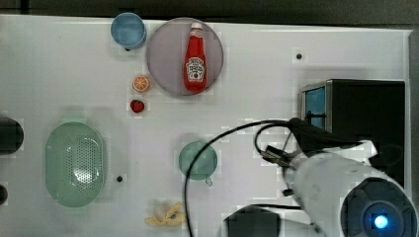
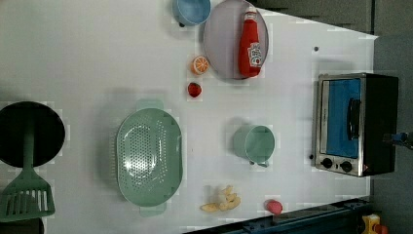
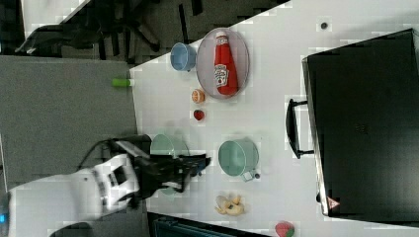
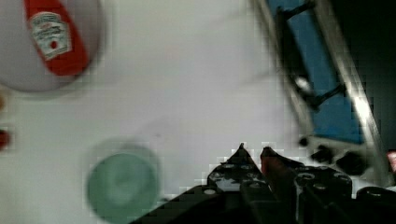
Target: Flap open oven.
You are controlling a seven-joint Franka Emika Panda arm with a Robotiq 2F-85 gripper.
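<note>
The oven (image 1: 368, 123) stands at the top view's right, a black-topped box with a silver front frame. Its blue glass door (image 2: 343, 117) is shut, and the dark bar handle (image 2: 354, 119) lies across it. My gripper (image 1: 292, 162) reaches in from the top view's lower right and hangs just off the door side, close to the handle (image 1: 316, 116). In the right view the gripper (image 3: 204, 161) looks well apart from the handle (image 3: 291, 128). The wrist view has the fingertips (image 4: 241, 150) a narrow gap apart with nothing between them, and the door (image 4: 327, 93) ahead.
A green cup (image 1: 197, 159) stands under the arm's cable. A ketchup bottle (image 1: 195, 57) lies on a grey plate (image 1: 165, 59) beside a blue cup (image 1: 128, 29). A green colander (image 1: 75, 163) and yellow food pieces (image 1: 165, 215) lie towards the top view's left and bottom.
</note>
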